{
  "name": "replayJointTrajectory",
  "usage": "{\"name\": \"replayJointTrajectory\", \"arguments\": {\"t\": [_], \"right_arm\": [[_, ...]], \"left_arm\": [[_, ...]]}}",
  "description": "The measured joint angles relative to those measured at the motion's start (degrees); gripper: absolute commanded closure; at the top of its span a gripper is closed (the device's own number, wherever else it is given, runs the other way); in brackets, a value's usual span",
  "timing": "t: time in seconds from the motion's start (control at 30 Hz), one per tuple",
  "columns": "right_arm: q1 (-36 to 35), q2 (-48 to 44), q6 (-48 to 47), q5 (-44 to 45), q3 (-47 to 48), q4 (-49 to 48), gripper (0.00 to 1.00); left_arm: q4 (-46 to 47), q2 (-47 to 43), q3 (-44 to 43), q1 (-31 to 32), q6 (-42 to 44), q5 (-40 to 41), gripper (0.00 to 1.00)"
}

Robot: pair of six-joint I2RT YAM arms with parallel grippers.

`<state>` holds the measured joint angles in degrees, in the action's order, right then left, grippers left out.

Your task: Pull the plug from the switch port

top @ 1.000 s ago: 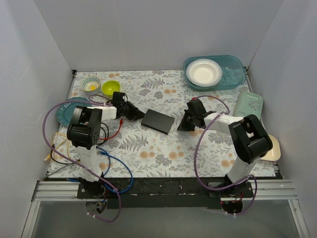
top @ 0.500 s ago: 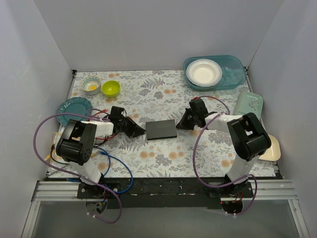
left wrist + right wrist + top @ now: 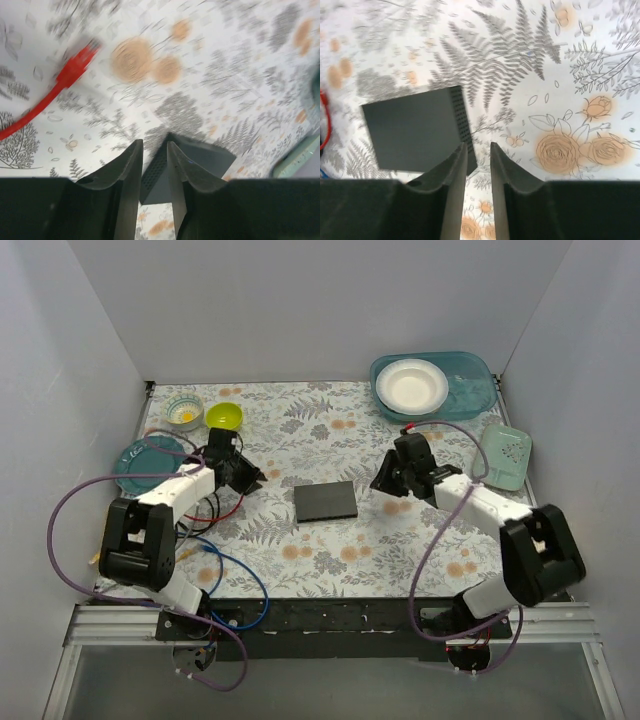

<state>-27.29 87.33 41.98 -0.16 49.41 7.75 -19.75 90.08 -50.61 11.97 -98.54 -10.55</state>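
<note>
The switch [image 3: 325, 501], a flat black box, lies square on the floral cloth in the middle. It also shows in the left wrist view [image 3: 210, 157] and the right wrist view [image 3: 415, 127]. A red cable [image 3: 225, 510] lies left of it, and its red plug [image 3: 80, 62] rests loose on the cloth, apart from the switch. My left gripper [image 3: 247, 476] [image 3: 155, 145] is left of the switch, its jaws close together with nothing between them. My right gripper [image 3: 384, 480] [image 3: 478, 146] is right of the switch, its jaws the same, and is empty.
A teal tray [image 3: 470, 390] with a white bowl [image 3: 412, 385] stands at the back right. A pale green dish [image 3: 503, 455] is at the right. A yellow-green bowl [image 3: 223, 417], a small patterned bowl [image 3: 184, 410] and a teal plate [image 3: 140, 462] are at the left. A blue cable [image 3: 240, 575] lies in front.
The switch has turned from tilted to square and slid slightly toward the front. Both grippers have drawn away from it, the left to the left, the right to the right.
</note>
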Motion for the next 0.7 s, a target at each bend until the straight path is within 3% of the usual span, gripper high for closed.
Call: {"name": "replayJointTrajectory", "arguments": {"t": [0.03, 0.07, 0.13, 0.17, 0.2, 0.23, 0.4, 0.7], "right_arm": [[-0.3, -3.2, -1.3, 1.6, 0.0, 0.9, 0.44], [-1.2, -6.4, -2.4, 2.8, 0.1, 1.5, 0.31], [-4.4, -12.8, -4.5, 5.8, 0.0, 1.7, 0.01], [-6.8, -15.9, -5.9, 7.3, -0.2, 1.4, 0.01], [-9.4, -19.1, -7.6, 8.8, -0.8, 0.8, 0.01], [-12.0, -22.2, -9.5, 10.4, -1.6, 0.4, 0.01], [-20.8, -30.5, -18.7, 17.2, -2.4, 2.7, 0.01], [-23.4, -42.8, -24.0, 24.4, -9.5, 9.1, 0.01]], "left_arm": [[-2.2, -1.0, -2.8, 0.5, 1.6, 3.5, 0.7], [-3.8, -2.1, -5.4, 1.4, 3.3, 6.7, 0.55], [-4.9, -4.5, -9.0, 3.5, 6.3, 11.5, 0.45], [-4.8, -5.9, -9.6, 4.3, 7.7, 12.6, 0.32], [-4.7, -7.3, -9.7, 5.1, 8.9, 13.4, 0.27], [-4.6, -8.3, -9.5, 5.6, 10.0, 13.4, 0.02], [-5.0, -8.2, -6.6, 5.4, 12.5, 9.0, 0.02], [-5.0, -9.9, 1.6, 5.4, 12.9, 0.9, 0.02]]}}
